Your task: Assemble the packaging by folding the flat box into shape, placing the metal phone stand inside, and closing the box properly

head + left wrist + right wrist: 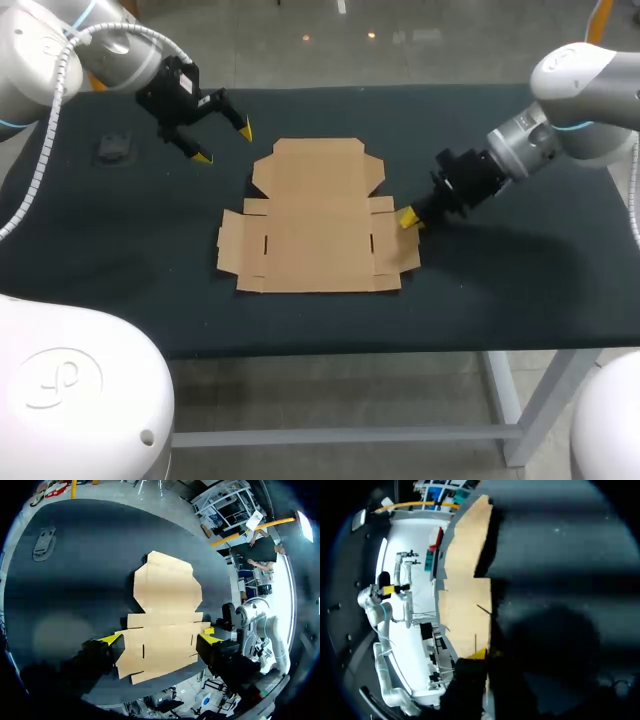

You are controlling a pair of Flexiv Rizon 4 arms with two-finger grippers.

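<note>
Yellow-tipped left fingers spread wide, empty, apart from flat box.

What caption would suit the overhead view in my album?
Flat cardboard box on the table: right gripper at its right flap, left gripper open nearby, phone stand off to the left.

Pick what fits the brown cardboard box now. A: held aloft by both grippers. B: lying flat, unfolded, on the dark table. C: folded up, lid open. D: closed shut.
B: the brown cardboard box lies spread flat on the dark table, all its flaps out.
</note>
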